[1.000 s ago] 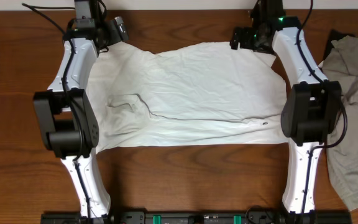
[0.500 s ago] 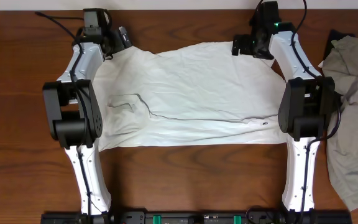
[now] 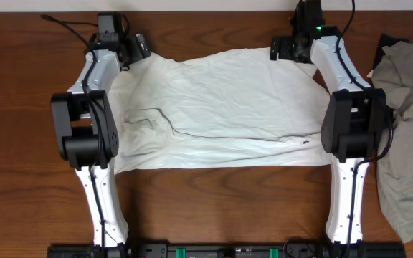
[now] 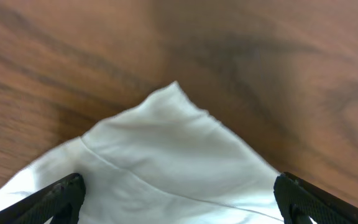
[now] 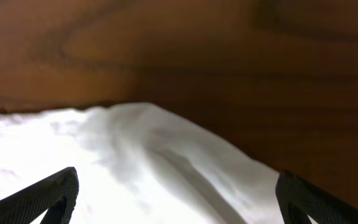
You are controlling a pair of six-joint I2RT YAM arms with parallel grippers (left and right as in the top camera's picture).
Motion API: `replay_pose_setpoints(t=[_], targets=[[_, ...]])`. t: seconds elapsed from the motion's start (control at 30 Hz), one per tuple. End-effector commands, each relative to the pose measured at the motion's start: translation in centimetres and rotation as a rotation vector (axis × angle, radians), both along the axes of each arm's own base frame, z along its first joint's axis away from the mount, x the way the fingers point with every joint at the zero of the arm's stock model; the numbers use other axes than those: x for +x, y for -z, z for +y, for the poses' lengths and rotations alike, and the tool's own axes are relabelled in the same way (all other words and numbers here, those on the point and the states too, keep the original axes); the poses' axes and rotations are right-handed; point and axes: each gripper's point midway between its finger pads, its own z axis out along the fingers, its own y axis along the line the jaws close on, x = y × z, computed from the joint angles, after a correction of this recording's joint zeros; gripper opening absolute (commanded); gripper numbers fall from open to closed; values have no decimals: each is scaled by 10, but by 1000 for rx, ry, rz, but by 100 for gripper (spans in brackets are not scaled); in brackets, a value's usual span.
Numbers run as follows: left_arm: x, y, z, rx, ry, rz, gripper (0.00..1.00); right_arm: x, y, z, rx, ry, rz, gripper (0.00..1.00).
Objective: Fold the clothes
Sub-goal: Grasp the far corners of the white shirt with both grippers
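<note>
Overhead, the white T-shirt (image 3: 221, 107) is seen spread flat across the middle of the table (image 3: 20, 143), plain side up and wrinkled, with no lettering shown. Over the last second the cloth has not been shifted; only the grippers have been moved. The left gripper (image 3: 140, 47) has been carried out to the far-left corner of the shirt, and the right gripper (image 3: 278, 51) a little farther toward the far-right corner. In both wrist views the fingers are held wide apart, one to each side of a white corner, with nothing clamped. A pinch of the two far corners is judged to be in preparation, so that the far edge can be drawn toward the near one. A crumpled grey-green garment (image 3: 407, 129) is left at the right, apart from the shirt, and is not judged to be in the way. A black cable (image 3: 63, 20) lies at the far left.
</note>
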Motion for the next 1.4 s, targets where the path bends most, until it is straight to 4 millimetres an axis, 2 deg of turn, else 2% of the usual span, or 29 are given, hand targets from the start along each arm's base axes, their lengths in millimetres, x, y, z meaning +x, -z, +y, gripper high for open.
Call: replay_pose_setpoints(t=[0.0, 0.17, 0.5, 0.77, 0.93, 1.07, 1.13, 1.37], targets=[[2, 8, 4, 20, -4, 12, 99, 10, -3, -9, -20, 7, -36, 99], [2, 8, 4, 20, -4, 13, 99, 18, -4, -17, -10, 35, -63, 99], [-2, 11, 3, 19, -3, 31, 99, 16, 8, -30, 5, 87, -38, 99], [-3, 11, 3, 19, -3, 35, 99, 11, 42, -25, 54, 115, 19, 98], [-3, 11, 3, 19, -3, 35, 99, 9, 50, -26, 55, 116, 33, 91], [-2, 11, 3, 19, -3, 35, 98, 9, 50, -26, 55, 116, 32, 73], [-2, 11, 3, 19, -3, 34, 98, 9, 50, -24, 66, 111, 33, 69], [-2, 11, 3, 19, -3, 34, 98, 6, 51, -20, 91, 124, 51, 63]])
